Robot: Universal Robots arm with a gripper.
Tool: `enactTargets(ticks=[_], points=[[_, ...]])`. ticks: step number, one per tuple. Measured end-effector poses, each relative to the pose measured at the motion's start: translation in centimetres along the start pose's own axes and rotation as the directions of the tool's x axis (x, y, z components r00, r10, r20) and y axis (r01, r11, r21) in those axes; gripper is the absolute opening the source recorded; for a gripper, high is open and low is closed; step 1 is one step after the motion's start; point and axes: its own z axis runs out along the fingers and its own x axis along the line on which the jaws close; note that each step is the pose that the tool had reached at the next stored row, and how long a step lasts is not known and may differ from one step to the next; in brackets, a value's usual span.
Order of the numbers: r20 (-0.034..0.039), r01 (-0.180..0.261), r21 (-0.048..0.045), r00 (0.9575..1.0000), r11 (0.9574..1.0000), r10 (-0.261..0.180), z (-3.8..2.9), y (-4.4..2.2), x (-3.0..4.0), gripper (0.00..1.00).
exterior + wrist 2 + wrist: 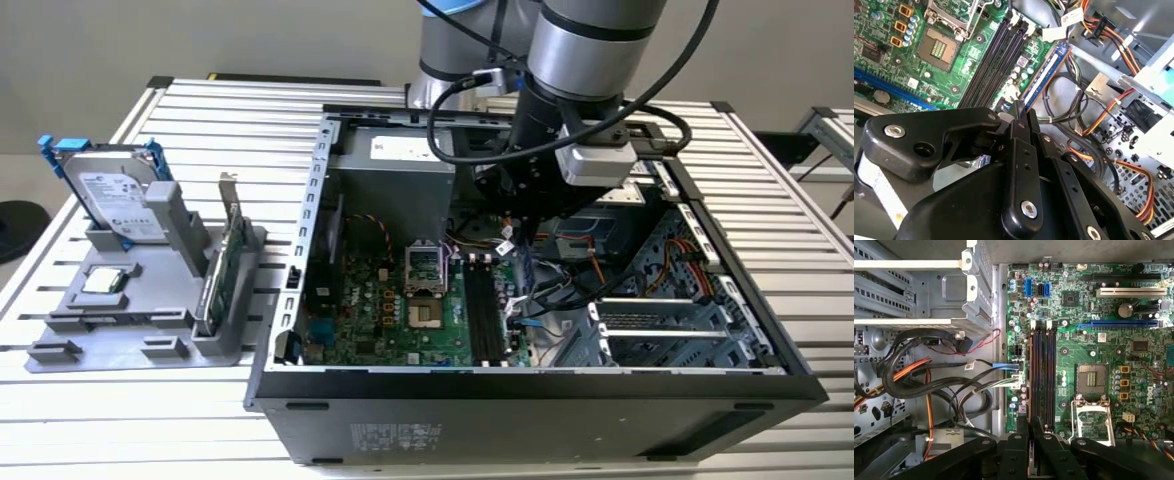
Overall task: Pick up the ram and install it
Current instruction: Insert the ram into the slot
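I am hovering inside the open computer case, over the green main board. My gripper is pinching nearly shut around the middle of the ram. The ram is lying edge-on along the black slots, at their side nearest the loose cables. I cannot tell whether it is touching a slot. My fingers are covering its middle. Outside the case, on the exterior view's left, a grey stand is holding a hard drive, a green card and a small square chip.
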Motion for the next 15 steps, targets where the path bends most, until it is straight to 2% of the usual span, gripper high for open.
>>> enactTargets(ticks=[6,15], points=[[-0.0001,0.000,-0.0009,1.0000,1.0000,0.000,0.08,0.04,0.00,0.00],[-0.0001,0.000,-0.0012,1.0000,1.0000,0.000,0.86,0.24,-0.03,0.00]])
